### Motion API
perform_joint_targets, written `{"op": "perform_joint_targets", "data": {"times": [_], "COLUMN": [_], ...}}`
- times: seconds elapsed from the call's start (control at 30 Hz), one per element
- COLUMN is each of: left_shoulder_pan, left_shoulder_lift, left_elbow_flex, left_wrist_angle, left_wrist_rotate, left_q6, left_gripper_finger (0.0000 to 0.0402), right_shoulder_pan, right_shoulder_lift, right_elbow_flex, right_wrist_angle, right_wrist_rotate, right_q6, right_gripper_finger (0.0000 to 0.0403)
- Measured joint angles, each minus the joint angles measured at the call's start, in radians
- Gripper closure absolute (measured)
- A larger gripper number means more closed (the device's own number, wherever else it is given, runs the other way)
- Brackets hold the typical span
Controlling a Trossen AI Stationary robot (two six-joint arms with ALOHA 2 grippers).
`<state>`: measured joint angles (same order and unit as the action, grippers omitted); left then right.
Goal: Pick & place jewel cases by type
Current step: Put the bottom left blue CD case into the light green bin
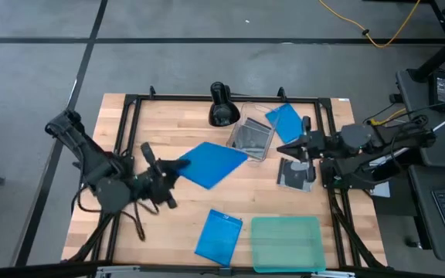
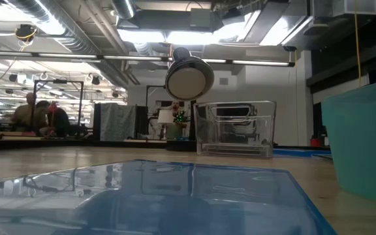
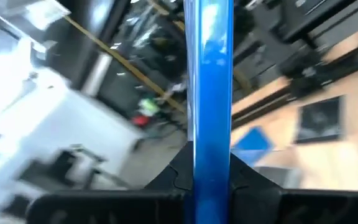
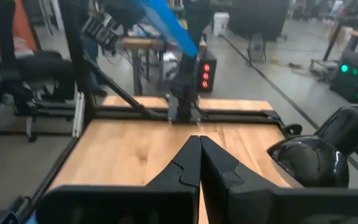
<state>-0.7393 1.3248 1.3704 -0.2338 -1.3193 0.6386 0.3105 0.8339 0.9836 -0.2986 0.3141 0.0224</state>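
Left gripper fingers clamped on the edge of a blue jewel case, held raised over the surface. Beyond its far edge, a clear tub. Farther across, right gripper fingers pressed together, empty, above a black disc case.

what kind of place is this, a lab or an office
Most likely a robotics lab or workshop: a framed wooden table on a bare grey floor, exposed ceiling ducts overhead, and more benches with people seated at them in the background.
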Motion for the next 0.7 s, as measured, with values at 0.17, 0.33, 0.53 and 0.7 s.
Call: {"op": "perform_joint_targets", "data": {"times": [0.17, 0.33, 0.53, 0.7], "left_shoulder_pan": [-0.005, -0.003, -0.005, -0.006], "left_shoulder_lift": [0.156, 0.255, 0.283, 0.273], "left_elbow_flex": [0.137, 0.231, 0.247, 0.247], "left_wrist_angle": [0.119, 0.119, 0.154, 0.158], "left_wrist_rotate": [-0.110, -0.112, -0.137, -0.129], "left_q6": [0.236, 0.230, 0.081, -0.234], "left_gripper_finger": [0.0391, 0.0393, 0.0391, 0.0393], "right_shoulder_pan": [0.002, 0.002, 0.002, 0.002], "right_shoulder_lift": [-0.048, -0.062, -0.064, -0.064], "right_elbow_flex": [-0.023, -0.016, -0.015, -0.014], "right_wrist_angle": [0.001, 0.005, 0.009, 0.009], "right_wrist_rotate": [-0.049, -0.078, -0.121, -0.186], "right_q6": [-0.006, -0.057, -0.063, -0.053], "right_gripper_finger": [0.0397, 0.0397, 0.0397, 0.0397]}}
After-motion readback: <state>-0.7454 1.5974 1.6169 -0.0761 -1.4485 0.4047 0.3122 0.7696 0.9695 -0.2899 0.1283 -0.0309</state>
